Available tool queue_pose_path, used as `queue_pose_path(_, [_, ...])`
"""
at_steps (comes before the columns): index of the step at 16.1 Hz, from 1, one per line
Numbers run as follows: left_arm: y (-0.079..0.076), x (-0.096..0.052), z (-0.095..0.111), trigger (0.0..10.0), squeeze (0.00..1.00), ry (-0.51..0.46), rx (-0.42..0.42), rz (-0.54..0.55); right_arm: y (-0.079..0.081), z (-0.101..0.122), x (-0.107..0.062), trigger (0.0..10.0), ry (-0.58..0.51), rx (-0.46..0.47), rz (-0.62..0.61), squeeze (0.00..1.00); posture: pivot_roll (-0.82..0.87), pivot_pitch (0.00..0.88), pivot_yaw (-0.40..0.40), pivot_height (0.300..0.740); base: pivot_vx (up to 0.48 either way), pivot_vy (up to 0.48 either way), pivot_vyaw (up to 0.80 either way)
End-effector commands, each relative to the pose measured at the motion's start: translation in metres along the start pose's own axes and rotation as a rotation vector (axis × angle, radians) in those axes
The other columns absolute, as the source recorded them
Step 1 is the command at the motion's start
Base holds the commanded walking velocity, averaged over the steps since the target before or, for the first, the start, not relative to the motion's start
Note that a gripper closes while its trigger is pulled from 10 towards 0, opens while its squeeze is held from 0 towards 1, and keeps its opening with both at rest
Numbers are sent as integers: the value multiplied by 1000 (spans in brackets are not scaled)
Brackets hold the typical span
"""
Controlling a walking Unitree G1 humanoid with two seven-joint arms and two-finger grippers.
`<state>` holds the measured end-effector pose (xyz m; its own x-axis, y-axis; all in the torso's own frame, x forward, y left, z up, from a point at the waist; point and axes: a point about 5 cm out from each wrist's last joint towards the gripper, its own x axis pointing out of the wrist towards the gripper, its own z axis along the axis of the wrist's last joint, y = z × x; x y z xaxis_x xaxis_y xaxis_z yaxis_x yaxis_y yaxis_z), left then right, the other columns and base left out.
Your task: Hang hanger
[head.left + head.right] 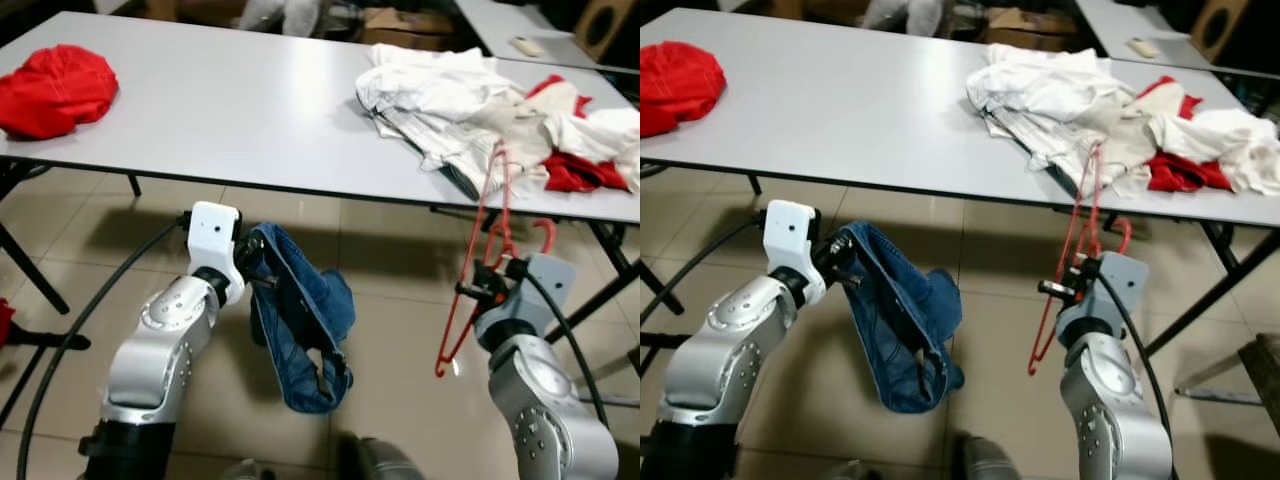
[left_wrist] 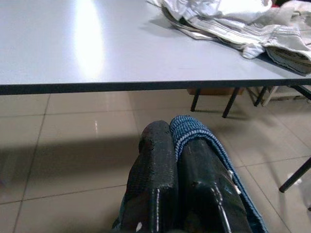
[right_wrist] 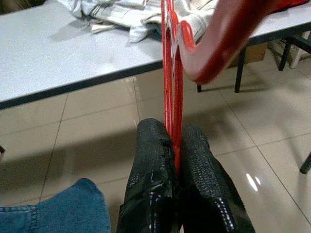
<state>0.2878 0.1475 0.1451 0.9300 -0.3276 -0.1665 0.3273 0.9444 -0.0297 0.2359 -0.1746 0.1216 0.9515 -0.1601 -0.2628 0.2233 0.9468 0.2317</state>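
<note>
The hanger [image 1: 478,275] is red. The jeans [image 1: 300,320] are blue denim. The table [image 1: 230,110] is pale grey. One red garment [image 1: 55,88] and white clothes [image 1: 450,100] lie there.

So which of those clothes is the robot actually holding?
The blue jeans, pinched in its left claw and dangling above the floor. The red garment and the white pile just lie on the table.
</note>
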Motion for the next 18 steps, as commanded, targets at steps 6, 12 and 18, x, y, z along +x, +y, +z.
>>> queue_pose_path(6, [-1,1,10,10000,0,-34,16,-7,1,4,-1,10000,-16,2,9,0,-20,89,-26,740,0,350,0])
queue_pose_path(12, [0,1,11,10000,0,-32,23,-7,5,3,2,10000,-2,17,30,0,-17,81,-27,740,0,352,0])
queue_pose_path(18, [-2,3,13,10000,0,-40,28,-24,3,1,2,10000,3,32,15,0,-13,73,-24,740,0,351,0])
